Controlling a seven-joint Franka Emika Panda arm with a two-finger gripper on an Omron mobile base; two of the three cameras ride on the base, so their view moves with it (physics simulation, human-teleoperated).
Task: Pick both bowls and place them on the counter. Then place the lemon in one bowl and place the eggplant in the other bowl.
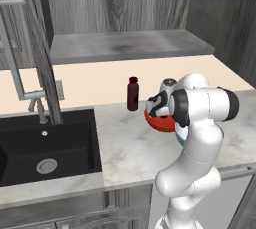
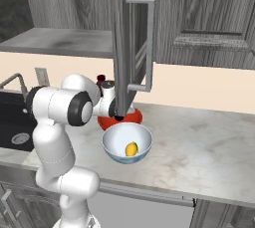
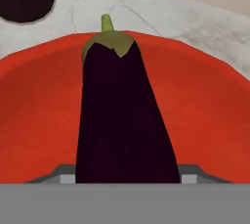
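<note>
- Purple-black oblong eggplant [image 3: 122, 120] hung in the end effector's [image 3: 128, 181] grip, over the shallow glossy red bowl [image 3: 205, 115].
- Yellow lemon [image 2: 131, 149] already lay in the white floral bowl [image 2: 115, 156].
- Next, I'd judge: release it.

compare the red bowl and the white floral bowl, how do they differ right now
The red bowl is plain and shallow; the white floral bowl is deeper, white inside. The red bowl has the eggplant over it; the white bowl holds the lemon. The red bowl sits farther back. Both rest on the counter.
</note>
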